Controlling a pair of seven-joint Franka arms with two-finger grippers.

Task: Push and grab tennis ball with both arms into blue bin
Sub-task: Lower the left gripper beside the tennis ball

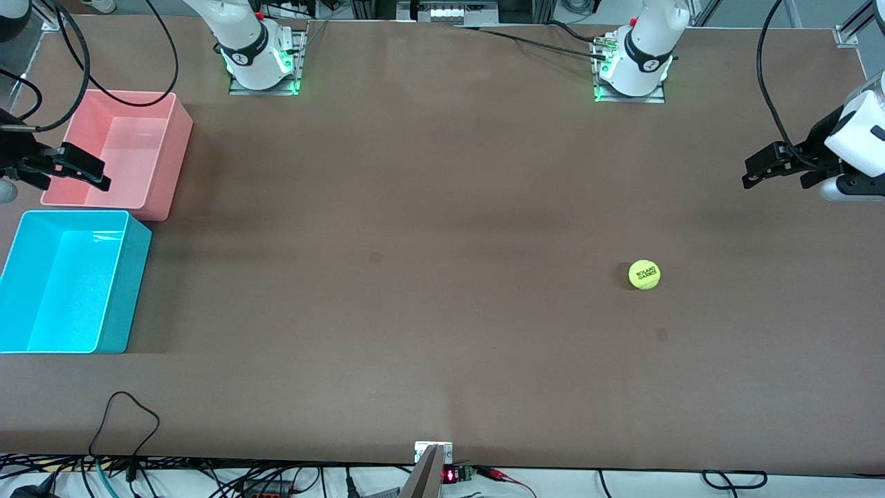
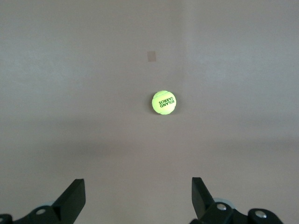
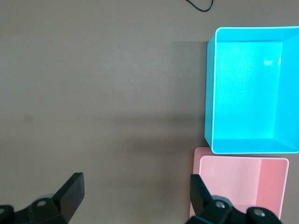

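The tennis ball (image 1: 644, 274) lies on the brown table toward the left arm's end, with its black lettering showing. It also shows in the left wrist view (image 2: 164, 102), ahead of the open, empty left gripper (image 2: 138, 191). The left gripper (image 1: 749, 173) hangs over the table's edge at the left arm's end, well apart from the ball. The blue bin (image 1: 128, 290) stands empty at the right arm's end and shows in the right wrist view (image 3: 210, 93). The right gripper (image 1: 104, 176) is open and empty over the pink bin's edge (image 3: 137, 186).
An empty pink bin (image 1: 173, 159) stands beside the blue bin, farther from the front camera, and shows in the right wrist view (image 3: 196, 163). A wide stretch of bare table separates the ball from the bins. A black cable loop (image 1: 124, 415) lies near the front edge.
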